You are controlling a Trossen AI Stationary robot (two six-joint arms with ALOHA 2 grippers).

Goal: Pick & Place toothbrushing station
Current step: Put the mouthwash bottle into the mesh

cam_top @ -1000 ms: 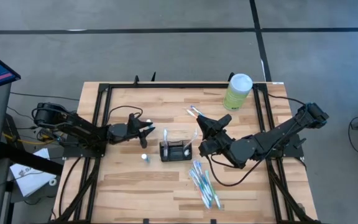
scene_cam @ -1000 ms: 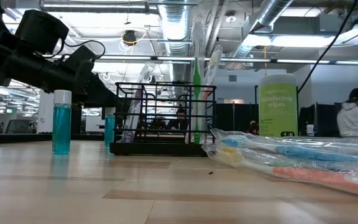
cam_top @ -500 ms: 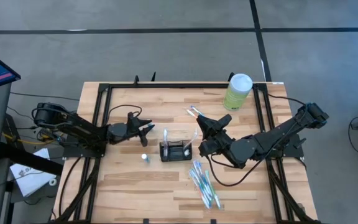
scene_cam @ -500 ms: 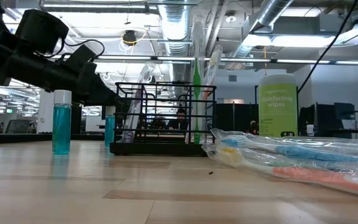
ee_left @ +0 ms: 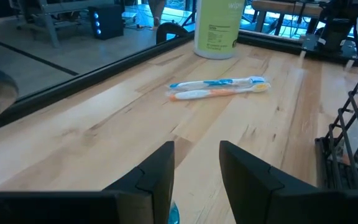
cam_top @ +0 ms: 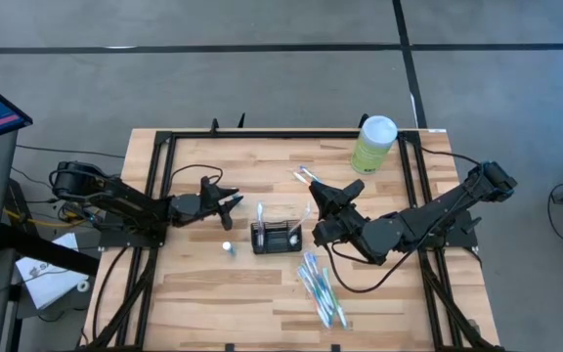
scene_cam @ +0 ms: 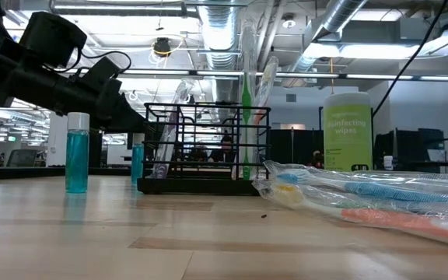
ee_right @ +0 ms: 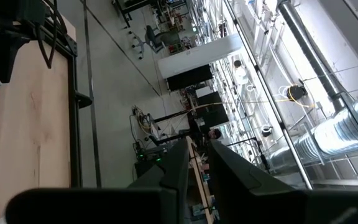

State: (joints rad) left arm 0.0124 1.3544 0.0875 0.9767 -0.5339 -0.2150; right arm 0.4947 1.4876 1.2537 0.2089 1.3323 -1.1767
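The toothbrushing station (cam_top: 274,237), a low black wire-mesh holder, stands mid-table with toothbrushes upright in it (scene_cam: 246,117); its mesh also shows in the left wrist view (ee_left: 350,149). My left gripper (cam_top: 231,202) (ee_left: 196,149) hangs low to its left, open and pointing toward it. A small teal bottle (scene_cam: 137,163) (ee_left: 171,214) stands on its base just below and between the fingers. My right gripper (cam_top: 330,194) (ee_right: 199,146) is raised to the right of the station and beyond it. It points level toward the far side, with a narrow gap and nothing between its fingers. My left gripper stands over the small teal bottle, whose top (cam_top: 233,193) lies at the fingers. Whether a finger touches it, I cannot tell.
A second teal bottle (cam_top: 228,249) (scene_cam: 77,152) stands nearer the front. Packaged toothbrushes (cam_top: 319,284) (scene_cam: 364,194) lie front right. Two more toothbrushes (cam_top: 306,177) (ee_left: 219,88) lie beyond the station. A pale-green wipes canister (cam_top: 373,144) stands at the far right. Black rails (cam_top: 154,186) run along the table's sides.
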